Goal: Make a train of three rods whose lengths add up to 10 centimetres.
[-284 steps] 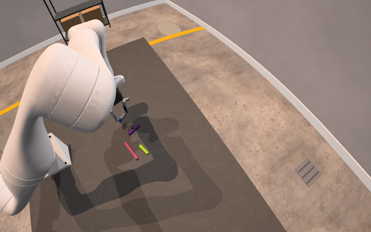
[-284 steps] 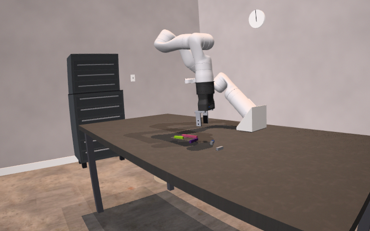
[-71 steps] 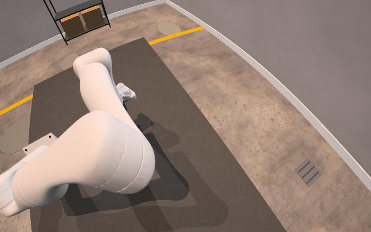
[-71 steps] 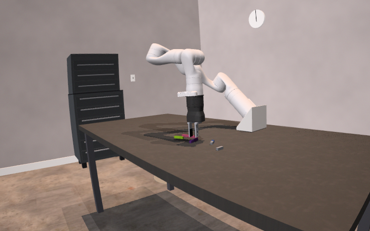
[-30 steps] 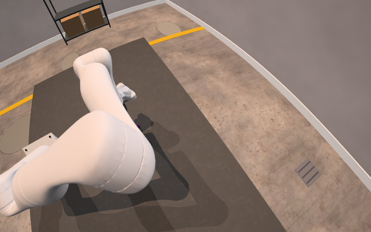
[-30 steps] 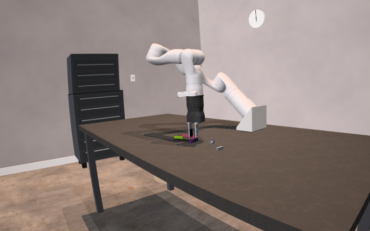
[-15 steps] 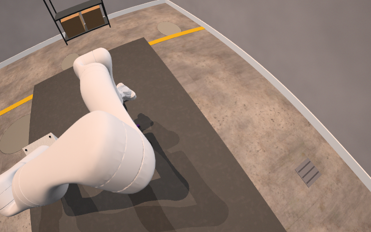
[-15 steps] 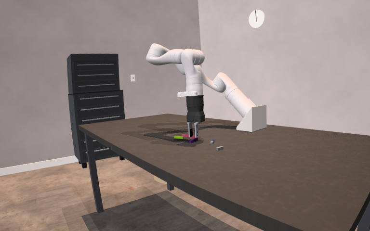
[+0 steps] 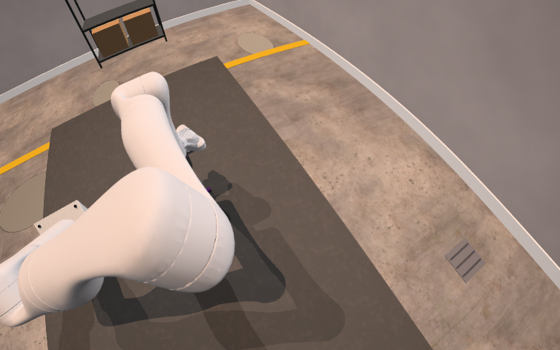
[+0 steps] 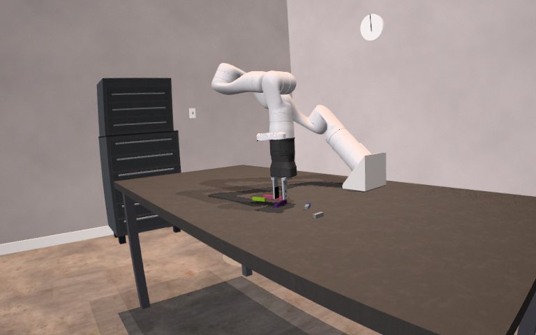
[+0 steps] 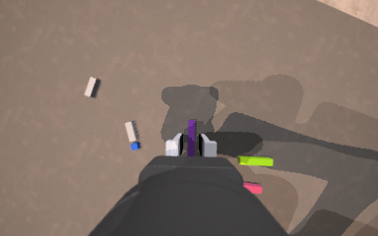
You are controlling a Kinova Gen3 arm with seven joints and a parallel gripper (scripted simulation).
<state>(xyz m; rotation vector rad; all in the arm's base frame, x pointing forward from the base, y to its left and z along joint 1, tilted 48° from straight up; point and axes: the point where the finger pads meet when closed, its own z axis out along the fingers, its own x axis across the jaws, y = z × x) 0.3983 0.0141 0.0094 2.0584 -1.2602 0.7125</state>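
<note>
1. I have the white seven-joint arm (image 9: 165, 230) (image 10: 280, 114) reaching over the dark brown table (image 9: 289, 197) (image 10: 395, 236) (image 11: 49, 187), with the black gripper with pale metal fingers (image 10: 279, 197) pointing down.
2. My jaws stand partly open, at a middling width, and hold nothing; in the wrist view I see a gap on each side of the rod between them.
3. That rod is the slim purple rod (image 9: 208, 189) (image 10: 280, 204) (image 11: 192, 128), lying flat on the table. Its far part shows beyond the fingers; the gripper body may cover some of the near part.
4. On one side of it I see a short grey rod (image 10: 306, 206) (image 11: 131, 132) with the tiny blue rod (image 10: 308, 204) (image 11: 135, 147) at its end. Whether those two touch I cannot tell. Neither meets the purple one.
5. A second grey block-like rod (image 10: 317, 214) (image 11: 92, 87) lies well apart from the gripper, beyond the first grey one.
6. On the other side I have the lime-green rod (image 10: 258, 199) (image 11: 256, 161), turned crosswise to the purple one, and near it the pinkish-red rod (image 10: 269, 196) (image 11: 253, 188), partly hidden by my gripper.
7. From the top, my arm hides all the rods but a speck of purple. Three rods in one line I do not have: the purple one is separate from its neighbours.

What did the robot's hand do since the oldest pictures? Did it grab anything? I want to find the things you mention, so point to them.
The hand (image 10: 279, 197) (image 11: 191, 141) moved down and left in the outside view, to the purple rod (image 9: 208, 189) (image 10: 280, 204) (image 11: 192, 129). It's open around it, so nothing's grabbed or let go. The lime rod (image 10: 258, 199) (image 11: 256, 161) and pink rod (image 10: 270, 196) (image 11: 254, 188) stayed put.
</note>
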